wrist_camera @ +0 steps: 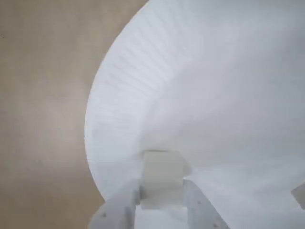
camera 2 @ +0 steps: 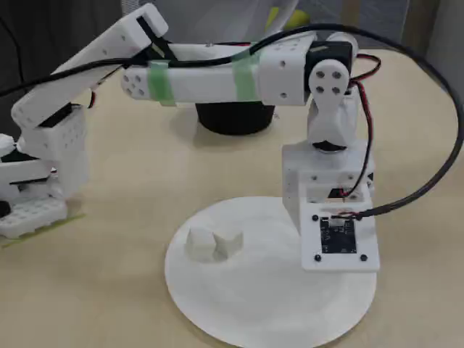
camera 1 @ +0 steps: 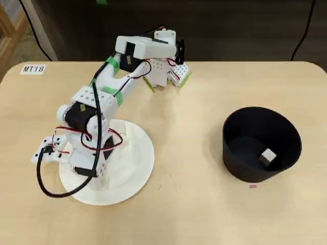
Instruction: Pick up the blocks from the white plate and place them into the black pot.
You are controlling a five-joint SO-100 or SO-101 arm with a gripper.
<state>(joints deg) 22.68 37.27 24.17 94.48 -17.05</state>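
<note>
In the wrist view, the gripper (wrist_camera: 161, 200) sits low over the white plate (wrist_camera: 228, 86), and a pale block (wrist_camera: 162, 179) lies between its two fingers (wrist_camera: 121, 205); the fingers press the block. In the fixed view, two further blocks (camera 2: 210, 244) rest touching each other on the left part of the plate (camera 2: 254, 304), just beside the lowered wrist assembly (camera 2: 337, 217). In the overhead view, the black pot (camera 1: 261, 144) stands well apart from the plate, toward the right side of the table (camera 1: 184, 214), and one block (camera 1: 267, 157) lies on its floor.
</note>
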